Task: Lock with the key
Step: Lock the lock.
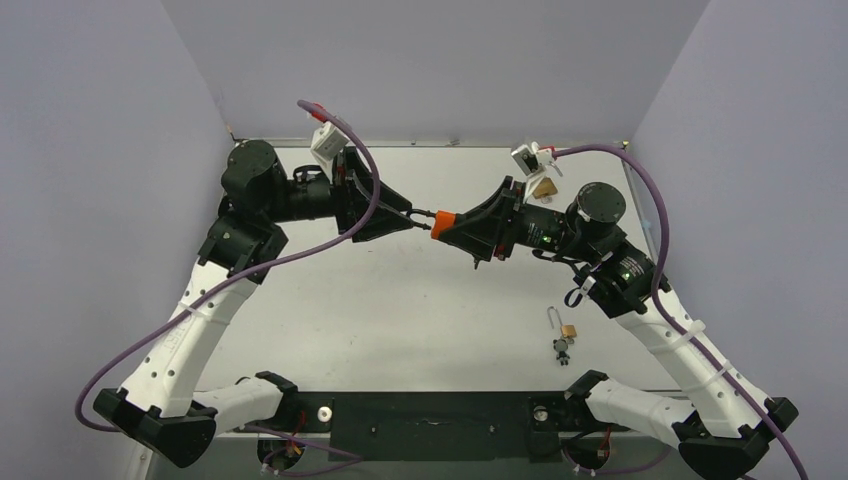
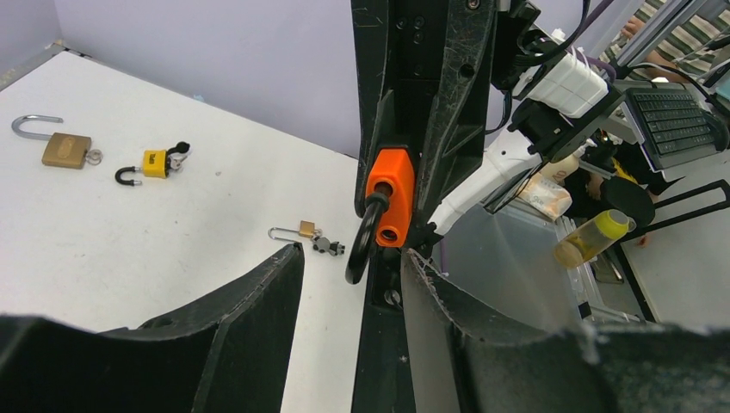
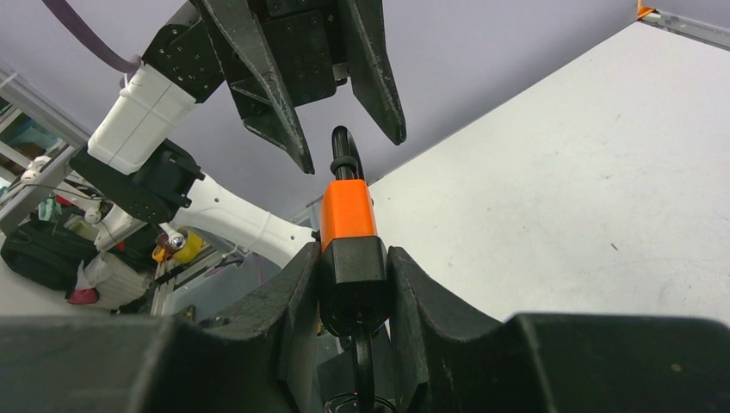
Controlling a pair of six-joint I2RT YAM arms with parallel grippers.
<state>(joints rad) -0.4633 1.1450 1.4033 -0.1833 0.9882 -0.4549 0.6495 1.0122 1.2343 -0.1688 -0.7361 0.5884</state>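
An orange padlock (image 1: 443, 222) is held in mid-air above the table's middle. My right gripper (image 3: 353, 255) is shut on its black lower end (image 3: 353, 277), and a black ring hangs below it. The orange body (image 3: 347, 215) sticks out past the fingers. The black shackle (image 2: 360, 245) is swung aside, and an empty hole shows in the body's end (image 2: 390, 194). My left gripper (image 2: 353, 254) is open and faces the lock, with one finger (image 3: 379, 77) on each side of the shackle (image 3: 343, 146), not touching it. I cannot tell whether a key is in the lock.
A small brass padlock with keys (image 1: 566, 335) lies on the table near the right arm's base. A larger brass padlock (image 2: 64, 146) and a yellow padlock with a black shackle (image 2: 155, 163) lie further back. The right arm hides part of the table (image 1: 400, 320).
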